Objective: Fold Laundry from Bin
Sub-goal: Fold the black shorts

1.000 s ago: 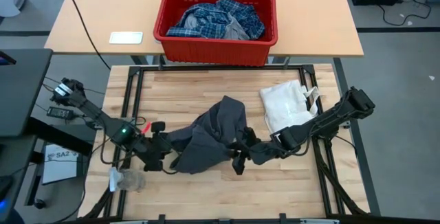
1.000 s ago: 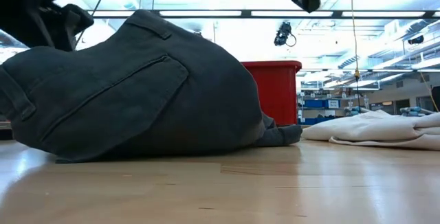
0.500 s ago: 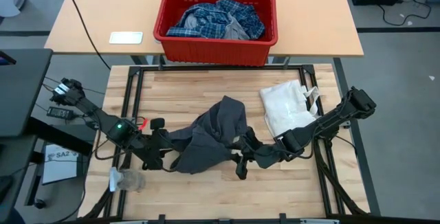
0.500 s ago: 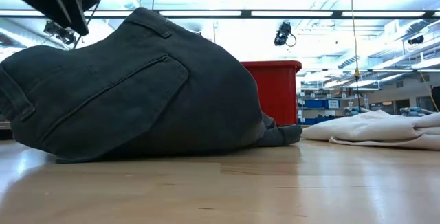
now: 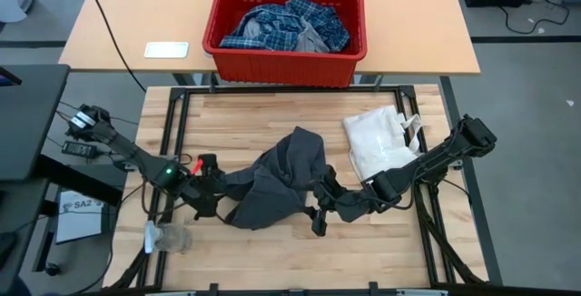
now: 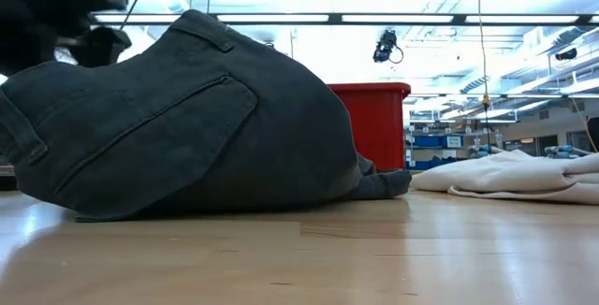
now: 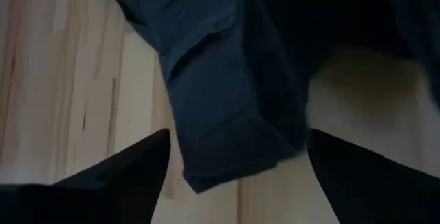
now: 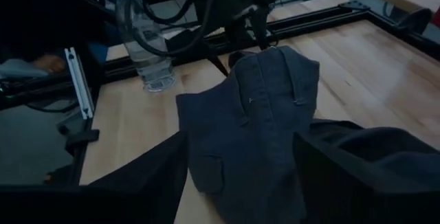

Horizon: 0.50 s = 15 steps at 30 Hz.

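The dark grey shorts [image 5: 272, 182] lie in a rumpled heap on the wooden table, a back pocket [image 6: 159, 127] facing the near edge. My left gripper [image 5: 211, 187] stands open at the heap's left end, its fingers on either side of a folded corner [image 7: 234, 148] that rests on the wood. My right gripper [image 5: 316, 205] is open at the heap's right end and looks along the shorts' waistband [image 8: 275, 73]. The red bin [image 5: 284, 55] stands on the far table and holds the plaid shirt [image 5: 290, 24].
A white fabric bag [image 5: 377, 142] lies at the table's right, beside my right arm. A clear water bottle [image 5: 168, 237] stands at the near left corner. A white card [image 5: 166, 50] sits on the far table, left of the bin.
My left gripper has dipped and moved a little toward the shorts' left end. My right gripper has rolled about its own line above the shorts' right end. The shorts lie as before.
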Each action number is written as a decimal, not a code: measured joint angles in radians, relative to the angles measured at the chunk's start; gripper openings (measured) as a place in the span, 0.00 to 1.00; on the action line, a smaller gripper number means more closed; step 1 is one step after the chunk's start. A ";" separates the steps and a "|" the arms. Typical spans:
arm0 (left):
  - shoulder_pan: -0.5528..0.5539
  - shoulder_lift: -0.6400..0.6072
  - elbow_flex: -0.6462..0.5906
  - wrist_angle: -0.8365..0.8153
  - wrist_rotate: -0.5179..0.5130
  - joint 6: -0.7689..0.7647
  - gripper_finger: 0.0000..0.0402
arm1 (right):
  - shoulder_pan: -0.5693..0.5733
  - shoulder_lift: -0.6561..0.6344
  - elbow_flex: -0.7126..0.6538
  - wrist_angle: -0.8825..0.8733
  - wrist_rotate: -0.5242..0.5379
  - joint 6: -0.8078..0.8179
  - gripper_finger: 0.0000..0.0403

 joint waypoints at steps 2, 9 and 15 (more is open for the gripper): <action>0.012 0.000 -0.022 0.040 -0.003 0.001 0.79 | -0.002 0.000 0.000 -0.004 0.000 -0.010 0.66; 0.053 0.000 -0.032 0.114 -0.008 -0.004 0.39 | -0.005 0.000 0.000 0.011 -0.020 0.104 0.63; 0.068 0.000 0.008 0.124 0.011 -0.136 0.04 | -0.007 0.000 0.000 0.012 -0.018 0.186 0.58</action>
